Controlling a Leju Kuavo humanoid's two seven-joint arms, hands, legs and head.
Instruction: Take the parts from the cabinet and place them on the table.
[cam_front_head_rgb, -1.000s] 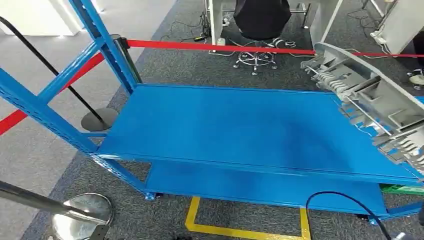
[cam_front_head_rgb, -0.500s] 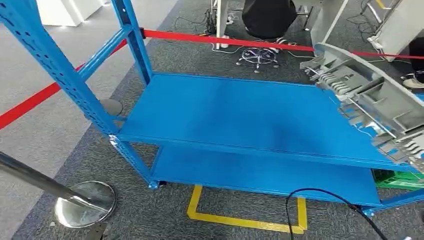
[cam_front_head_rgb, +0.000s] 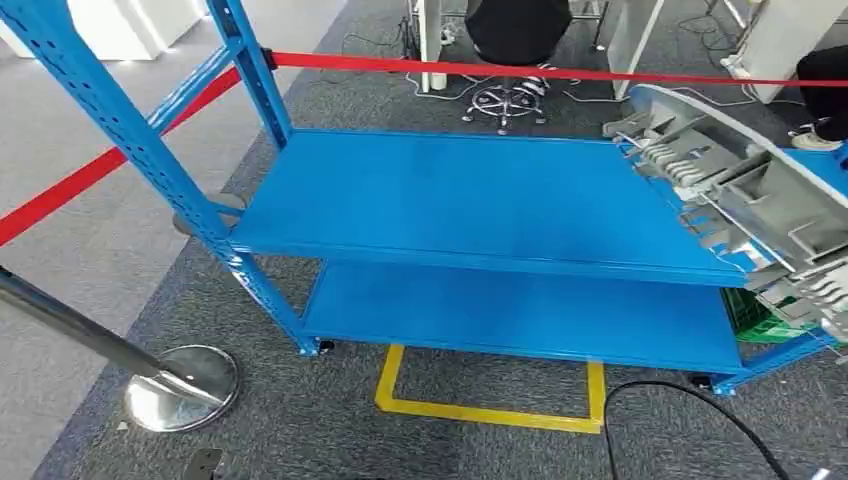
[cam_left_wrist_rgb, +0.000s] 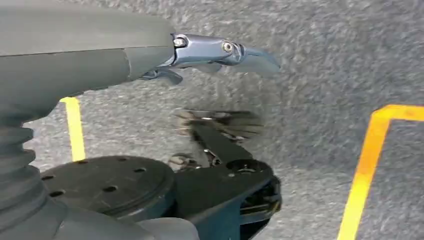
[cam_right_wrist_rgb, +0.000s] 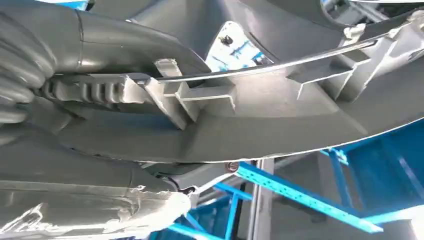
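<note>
A large grey plastic part (cam_front_head_rgb: 735, 200) with ribs and clips hangs tilted at the right of the head view, over the right end of the blue rack's upper shelf (cam_front_head_rgb: 450, 200). In the right wrist view my right hand (cam_right_wrist_rgb: 75, 65) grips this part (cam_right_wrist_rgb: 280, 110) by a ribbed edge, thumb over it and fingers beneath. The upper shelf and the lower shelf (cam_front_head_rgb: 520, 320) are bare. My left hand (cam_left_wrist_rgb: 150, 55) hangs above the grey carpet with its fingers apart, holding nothing.
Red barrier tape (cam_front_head_rgb: 500, 70) runs behind and left of the rack. A chrome stanchion base (cam_front_head_rgb: 182, 385) stands at the front left. Yellow floor marking (cam_front_head_rgb: 490, 412) and a black cable (cam_front_head_rgb: 680, 395) lie before the rack. A green crate (cam_front_head_rgb: 765, 322) sits at the lower right.
The whole picture has shifted: the camera has moved and the rack now shows further off and more centred. The grey part stays in my right hand at the right.
</note>
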